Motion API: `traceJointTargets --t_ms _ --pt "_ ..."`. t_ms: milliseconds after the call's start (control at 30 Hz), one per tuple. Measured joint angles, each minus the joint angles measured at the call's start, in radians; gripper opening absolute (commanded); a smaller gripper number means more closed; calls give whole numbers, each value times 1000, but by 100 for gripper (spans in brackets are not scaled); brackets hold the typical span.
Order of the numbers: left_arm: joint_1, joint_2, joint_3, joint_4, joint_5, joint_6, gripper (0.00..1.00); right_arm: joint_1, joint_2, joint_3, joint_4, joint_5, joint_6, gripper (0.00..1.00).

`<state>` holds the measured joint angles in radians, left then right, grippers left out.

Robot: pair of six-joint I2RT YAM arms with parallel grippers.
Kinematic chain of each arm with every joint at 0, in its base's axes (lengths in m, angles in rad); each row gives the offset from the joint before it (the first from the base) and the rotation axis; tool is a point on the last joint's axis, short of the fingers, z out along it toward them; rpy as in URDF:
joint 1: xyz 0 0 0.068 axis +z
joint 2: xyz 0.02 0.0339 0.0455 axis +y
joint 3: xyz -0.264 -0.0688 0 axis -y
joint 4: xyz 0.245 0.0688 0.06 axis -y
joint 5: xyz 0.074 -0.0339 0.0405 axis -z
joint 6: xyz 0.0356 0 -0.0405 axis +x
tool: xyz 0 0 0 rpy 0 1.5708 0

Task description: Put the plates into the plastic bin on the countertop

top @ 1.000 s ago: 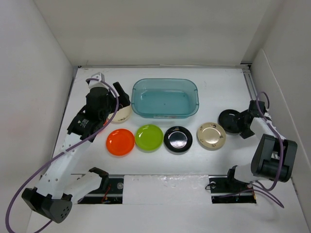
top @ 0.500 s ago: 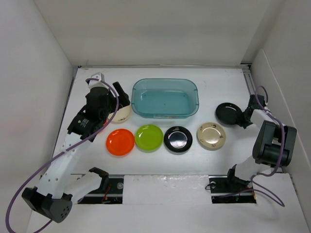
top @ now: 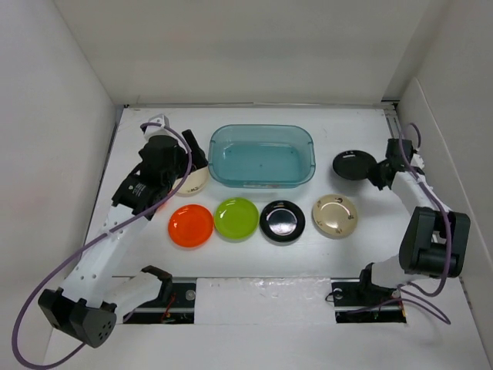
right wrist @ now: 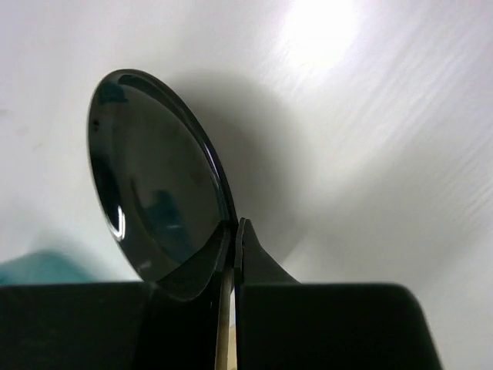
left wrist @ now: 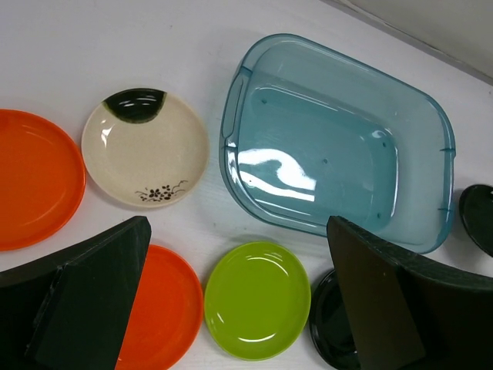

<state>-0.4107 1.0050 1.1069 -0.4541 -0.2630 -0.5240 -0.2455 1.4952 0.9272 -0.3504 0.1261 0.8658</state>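
White wall panels [top: 254, 46] behind and at both sides, glossy white strip [top: 262, 290] along the near edge

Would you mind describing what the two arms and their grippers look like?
The left arm and right arm have white links, black joint housings and black bases. A purple cable trails along each. The left gripper and right gripper are black, with flat, angular fingers; no legible markings.

The plastic bin [top: 262, 158] sat on the countertop [top: 254, 258], midway toward the far edge. Before it ran a row of four plates [top: 237, 218]. Two more plates [left wrist: 145, 150] lay left of the bin; the last plate [top: 354, 165] was right of it, held above the countertop in the right gripper.
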Motion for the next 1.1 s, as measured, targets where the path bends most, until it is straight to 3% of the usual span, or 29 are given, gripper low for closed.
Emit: traceJointTargets --t_ms 367,667,933,1100 --pt "0 54 0 0 -6 0 100 349 -89 179 37 103 119 0" --pt "88 190 59 -35 40 -9 100 585 294 567 48 -1 -32 0" --pt "127 325 278 -89 31 -60 100 625 426 571 29 -48 -62 0" --pt "261 422 350 -86 102 -88 100 620 458 573 31 -79 -65 2"
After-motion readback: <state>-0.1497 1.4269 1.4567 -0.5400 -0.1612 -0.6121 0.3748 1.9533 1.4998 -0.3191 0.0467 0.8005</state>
